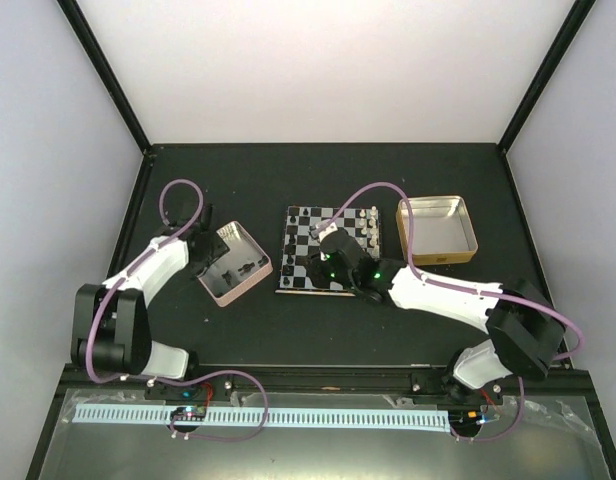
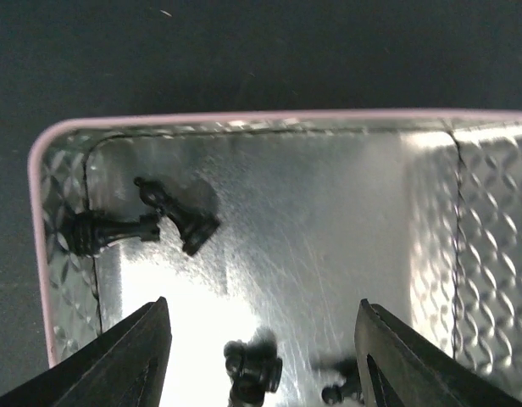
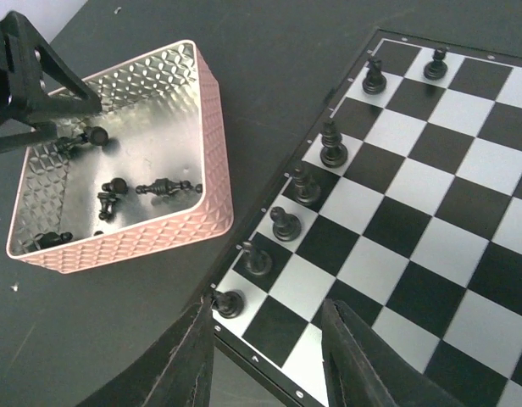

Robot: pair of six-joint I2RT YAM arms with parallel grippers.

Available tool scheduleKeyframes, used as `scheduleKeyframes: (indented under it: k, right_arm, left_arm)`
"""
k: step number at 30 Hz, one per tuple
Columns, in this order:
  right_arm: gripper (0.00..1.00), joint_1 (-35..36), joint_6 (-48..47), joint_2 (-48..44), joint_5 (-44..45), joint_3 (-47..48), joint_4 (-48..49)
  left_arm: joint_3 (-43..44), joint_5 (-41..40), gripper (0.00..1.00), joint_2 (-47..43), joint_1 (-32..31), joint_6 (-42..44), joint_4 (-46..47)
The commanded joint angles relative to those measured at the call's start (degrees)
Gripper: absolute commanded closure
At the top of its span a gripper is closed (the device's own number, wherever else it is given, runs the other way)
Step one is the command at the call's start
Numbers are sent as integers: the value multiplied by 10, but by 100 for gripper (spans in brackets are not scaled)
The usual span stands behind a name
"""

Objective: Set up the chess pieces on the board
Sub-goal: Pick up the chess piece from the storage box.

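L hand [image 2: 261,339] hangs over pink-rimmed tin [image 2: 244,117]. Fingers spread wide, nothing betw them, i.e. released. Tin sits twd left edge of tabletop [image 1: 188,180], just beside board [image 1: 303,228], not touching it. Inside tin: black chess pcs [image 2: 178,217] lying on their sides. Four seen in L wrist view: two touching or nearly so by a tin corner, two lower down betw the fingers, partly cut off by frame.

Board approx mid-tabletop, betw pink tin & gold-rimmed tin [image 1: 438,225], the latter twd right edge. R hand [image 3: 268,326] hangs above the board corner that points at tabletop's near-left corner. Fingers apart, grasping nothing. Seven black pcs upright on board, most in a line along the side facing left edge. Pale pcs [image 1: 369,228] on board's opposite side, twd right edge; too small to count.
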Motion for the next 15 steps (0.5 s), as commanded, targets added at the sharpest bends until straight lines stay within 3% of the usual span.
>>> scheduleKeyframes:
  k: [1, 8, 15]
  right_arm:
    - [64, -14, 5, -28, -9, -16, 6]
    - [65, -20, 5, -36, -20, -18, 1]
    - [65, -21, 5, -58, -13, -18, -13]
  left_arm:
    - [48, -69, 39, 36, 11, -126, -39]
    - [73, -60, 40, 80, 23, -188, -67]
    - [79, -52, 58, 100, 30, -237, -49]
